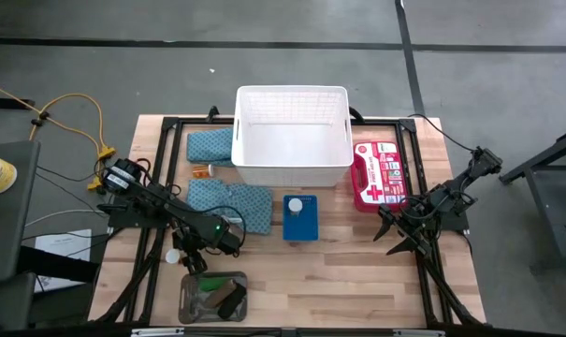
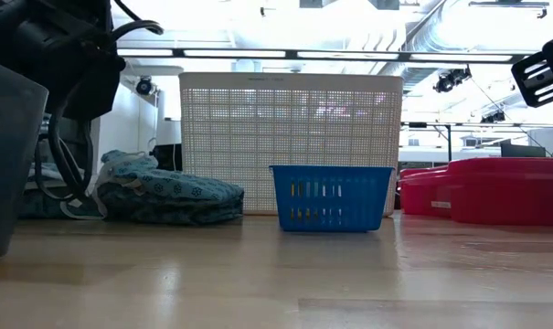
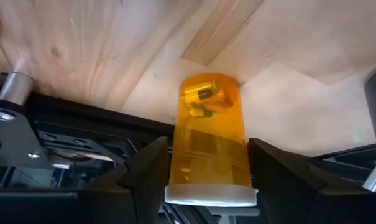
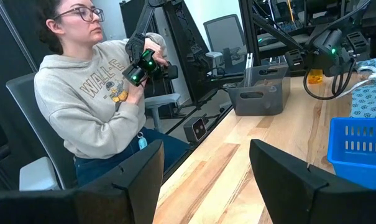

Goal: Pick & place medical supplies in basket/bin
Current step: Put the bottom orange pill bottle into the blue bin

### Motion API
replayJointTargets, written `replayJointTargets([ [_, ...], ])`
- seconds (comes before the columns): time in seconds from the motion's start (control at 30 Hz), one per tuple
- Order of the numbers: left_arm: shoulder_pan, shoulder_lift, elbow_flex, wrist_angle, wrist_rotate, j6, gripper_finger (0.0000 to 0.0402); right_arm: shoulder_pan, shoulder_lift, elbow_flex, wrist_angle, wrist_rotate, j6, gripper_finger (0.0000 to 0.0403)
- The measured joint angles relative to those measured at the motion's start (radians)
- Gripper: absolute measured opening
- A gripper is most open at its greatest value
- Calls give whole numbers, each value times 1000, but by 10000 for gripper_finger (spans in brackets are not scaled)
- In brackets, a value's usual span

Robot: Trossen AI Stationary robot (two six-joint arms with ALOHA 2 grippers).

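We've got the left pincer (image 3: 203,168) down at the near-left of the surface (image 1: 357,271), and its wrist view says it all: an orange vial (image 3: 207,134) sits right between the two fingers (image 3: 144,177). The jaws are wide, flanking the vial, and we can't tell if they're touching it or just bracketing it, so we wouldn't call it held yet. The vial's long axis runs straight out ahead of the pincer, white cap toward the wrist, orange end with the pills pointing away. So closing the jaws should catch it across its width. Just nearer than that pincer sits the grey tray (image 1: 191,301) with a few rolls in it.

Farther back, beside the teal cloths (image 1: 228,202), the blue basket (image 1: 292,168) is where it needs to go, up and to the right from here. The right pincer (image 1: 402,239) waits open over on the right edge, well apart, so the left arm is the one for this.
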Motion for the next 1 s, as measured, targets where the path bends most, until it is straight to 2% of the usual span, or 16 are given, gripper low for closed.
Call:
replayJointTargets([
  [0.33,0,0,0,-5,28,-12,210,0,0,0,0,0,0,226],
  [0.67,0,0,0,-7,30,-14,165,0,0,0,0,0,0,226],
  [1.0,1,0,0,-8,30,-14,163,0,0,0,0,0,0,226],
])
